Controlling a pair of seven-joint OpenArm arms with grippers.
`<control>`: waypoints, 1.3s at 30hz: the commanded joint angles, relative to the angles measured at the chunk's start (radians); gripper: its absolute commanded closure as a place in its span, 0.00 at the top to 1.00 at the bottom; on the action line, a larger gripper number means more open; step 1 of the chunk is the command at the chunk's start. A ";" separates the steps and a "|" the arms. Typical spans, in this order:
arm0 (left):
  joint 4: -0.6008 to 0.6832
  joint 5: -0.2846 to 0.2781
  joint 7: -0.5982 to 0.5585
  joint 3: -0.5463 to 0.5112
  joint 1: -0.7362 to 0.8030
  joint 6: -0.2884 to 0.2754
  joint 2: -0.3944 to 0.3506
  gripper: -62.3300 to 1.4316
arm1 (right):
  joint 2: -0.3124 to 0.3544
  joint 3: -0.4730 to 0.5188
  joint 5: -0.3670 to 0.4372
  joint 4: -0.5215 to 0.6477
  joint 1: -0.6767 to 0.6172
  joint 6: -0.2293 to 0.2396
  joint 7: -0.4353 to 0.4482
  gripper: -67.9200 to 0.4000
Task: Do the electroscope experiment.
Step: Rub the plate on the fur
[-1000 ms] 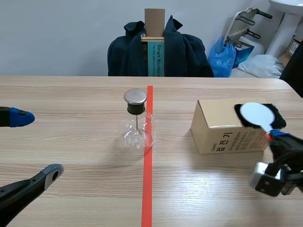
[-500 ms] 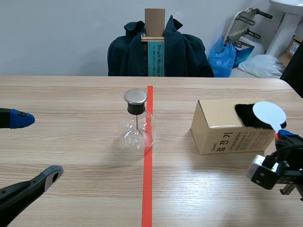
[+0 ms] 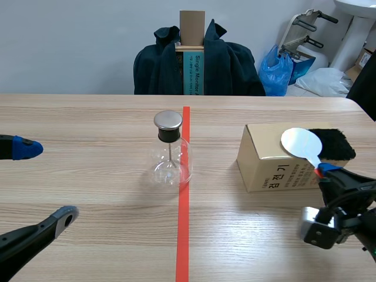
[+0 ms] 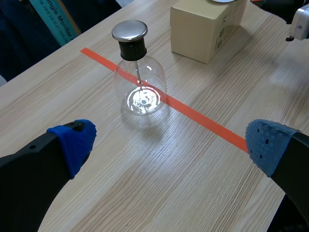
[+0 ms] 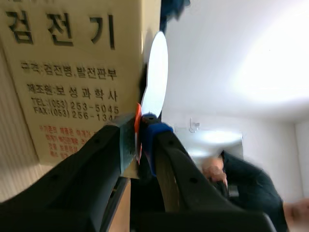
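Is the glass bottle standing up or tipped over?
Standing up. The glass electroscope flask sits on its base on the table, with its metal cap straight above.

**Flask mid-frame, box to its right**

The flask (image 3: 170, 154) stands mid-frame on the table (image 3: 88, 117), just left of the tape line (image 3: 184, 194) (its base overlaps the line). The box (image 3: 273, 158) sits centre right, with the fur pad (image 3: 333, 144) on top. The disc (image 3: 301, 143) rises before the box's upper edge, its handle in the right gripper (image 3: 326, 171) at lower right.

left gripper (image 3: 47, 181) wide open; right gripper (image 5: 139, 133) tight on white paddle (image 3: 301, 143)
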 commanded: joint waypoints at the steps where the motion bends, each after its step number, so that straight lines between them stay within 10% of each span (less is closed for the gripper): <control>1: 0.008 -0.009 -0.014 0.003 -0.011 -0.002 0.006 1.00 | 0.010 0.020 0.019 0.024 0.004 -0.002 -0.116 0.02; 6: 0.008 -0.009 -0.014 0.003 -0.011 -0.002 0.006 1.00 | 0.017 0.014 0.011 0.024 0.004 0.029 0.122 0.02; 10: 0.008 -0.009 -0.014 0.003 -0.011 -0.002 0.006 1.00 | 0.002 0.019 0.012 0.027 0.003 0.021 -0.152 0.02; 15: 0.008 -0.010 -0.014 0.003 -0.011 -0.002 0.006 1.00 | 0.014 0.016 0.000 0.027 0.005 0.077 0.089 0.02; 20: 0.008 -0.009 -0.014 0.003 -0.011 -0.002 0.006 1.00 | 0.005 0.026 -0.002 0.031 0.005 0.061 -0.176 0.02; 24: 0.008 -0.009 -0.014 0.003 -0.011 -0.002 0.006 1.00 | 0.004 0.026 -0.015 0.031 0.007 0.074 0.066 0.02; 29: 0.008 -0.009 -0.014 0.003 -0.011 -0.002 0.006 1.00 | 0.003 0.034 -0.014 0.031 0.011 0.086 -0.183 0.02; 33: 0.008 -0.009 -0.014 0.003 -0.011 -0.002 0.006 1.00 | 0.010 0.034 -0.015 0.031 0.016 0.115 0.025 0.02; 39: 0.007 -0.009 -0.010 0.003 -0.011 -0.002 0.006 1.00 | 0.007 0.034 -0.015 0.031 0.018 0.114 0.060 0.02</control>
